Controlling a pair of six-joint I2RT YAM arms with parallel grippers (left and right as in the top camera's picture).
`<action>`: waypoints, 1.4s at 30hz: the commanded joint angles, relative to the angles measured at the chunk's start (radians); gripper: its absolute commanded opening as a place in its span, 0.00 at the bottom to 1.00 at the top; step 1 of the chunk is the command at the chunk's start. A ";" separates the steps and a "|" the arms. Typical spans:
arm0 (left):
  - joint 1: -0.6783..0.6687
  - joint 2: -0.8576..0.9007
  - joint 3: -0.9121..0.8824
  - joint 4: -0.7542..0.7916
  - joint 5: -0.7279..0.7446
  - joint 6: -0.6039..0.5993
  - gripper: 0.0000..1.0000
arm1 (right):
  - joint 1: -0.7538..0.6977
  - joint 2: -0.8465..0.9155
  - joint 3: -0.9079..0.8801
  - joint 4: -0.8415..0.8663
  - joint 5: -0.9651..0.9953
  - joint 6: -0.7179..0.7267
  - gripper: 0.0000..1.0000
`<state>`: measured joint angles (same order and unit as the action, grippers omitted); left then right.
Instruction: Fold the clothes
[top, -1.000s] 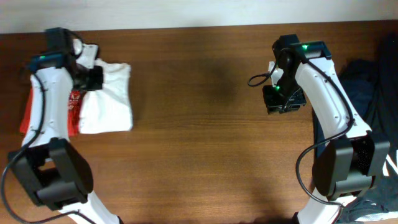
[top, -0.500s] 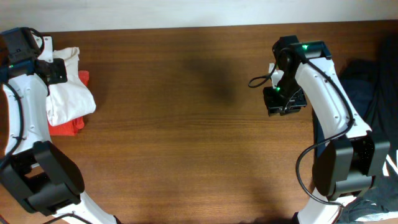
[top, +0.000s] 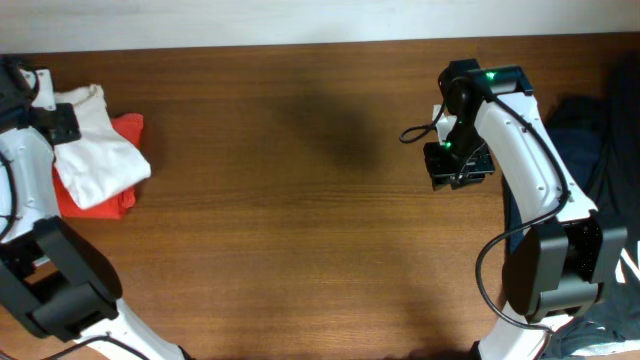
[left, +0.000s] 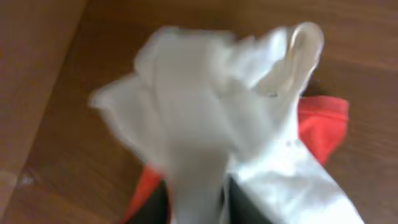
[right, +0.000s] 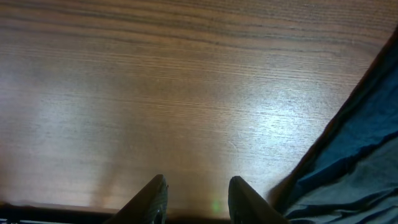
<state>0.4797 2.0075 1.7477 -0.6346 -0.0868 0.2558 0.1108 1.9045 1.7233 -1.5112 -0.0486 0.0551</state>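
A folded white T-shirt (top: 95, 160) lies bunched at the table's far left, on top of a red garment (top: 128, 130). My left gripper (top: 60, 125) is opening to release the white T-shirt; in the left wrist view the white cloth (left: 224, 118) runs between the dark fingers (left: 196, 205), with the red garment (left: 320, 127) under it. My right gripper (top: 458, 170) is open and empty above bare wood at the right; its fingers (right: 196, 199) show in the right wrist view.
A heap of dark blue clothes (top: 605, 150) lies at the table's right edge; it also shows in the right wrist view (right: 354, 162). A pale wall band (top: 300, 20) runs along the back edge.
My left gripper has dragged the white T-shirt leftward to the table's left edge, bunching it and uncovering more of the red garment. The right arm has not moved.
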 joint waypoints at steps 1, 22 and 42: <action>0.033 0.004 0.020 0.018 -0.008 0.007 0.99 | -0.008 -0.024 0.012 -0.004 0.016 0.003 0.36; -0.589 -0.081 0.086 -0.819 0.229 -0.265 0.99 | -0.138 -0.010 -0.014 -0.031 -0.262 0.000 0.77; -0.582 -1.388 -0.880 -0.203 0.222 -0.267 0.99 | -0.157 -1.214 -0.672 0.346 -0.089 0.005 0.99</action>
<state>-0.1051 0.7410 0.9672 -0.8726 0.1310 -0.0051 -0.0479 0.7570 1.0752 -1.1652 -0.1837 0.0528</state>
